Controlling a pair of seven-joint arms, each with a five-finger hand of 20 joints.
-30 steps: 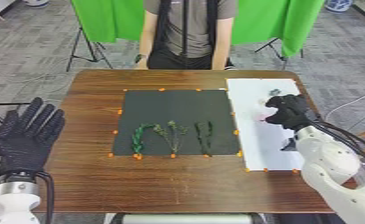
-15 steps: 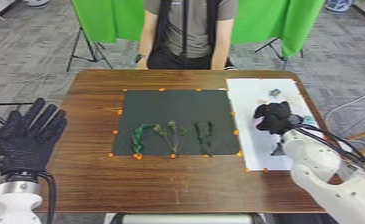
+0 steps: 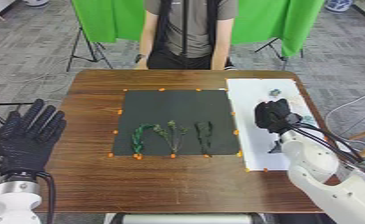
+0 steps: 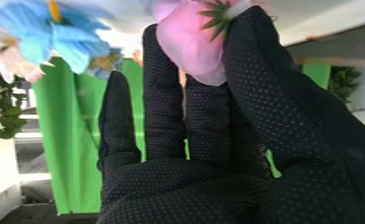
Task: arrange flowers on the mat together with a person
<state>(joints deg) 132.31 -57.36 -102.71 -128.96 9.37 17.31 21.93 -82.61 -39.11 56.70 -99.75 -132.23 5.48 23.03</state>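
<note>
Appearing over white mat (image 3: pixel 260 156) at frame right, pink flower (image 4: pixel 193 42) is pinched by right hand (image 3: pixel 274 117); left hand (image 3: pixel 26 142), far left, is relaxed, fingers extended; greenery (image 3: pixel 138 138) is displayed center.

From where I stand, the robot has two arms, and both are of white colour. The left arm (image 3: pixel 10 207) has smooth, rounded parts, and near its end there is a silvery wrist piece (image 3: pixel 20 188). Beside this piece goes a black cable (image 3: pixel 48 187). The right arm (image 3: pixel 316 175) is also white and curved, and several black cables (image 3: pixel 337 146) are running along it. The left hand (image 3: pixel 24 147) and the right hand (image 3: pixel 276 117) wear black gloves of fabric. Seen closely, the right hand (image 4: pixel 187 187) has rows of small, pale dots on its glove.
</note>
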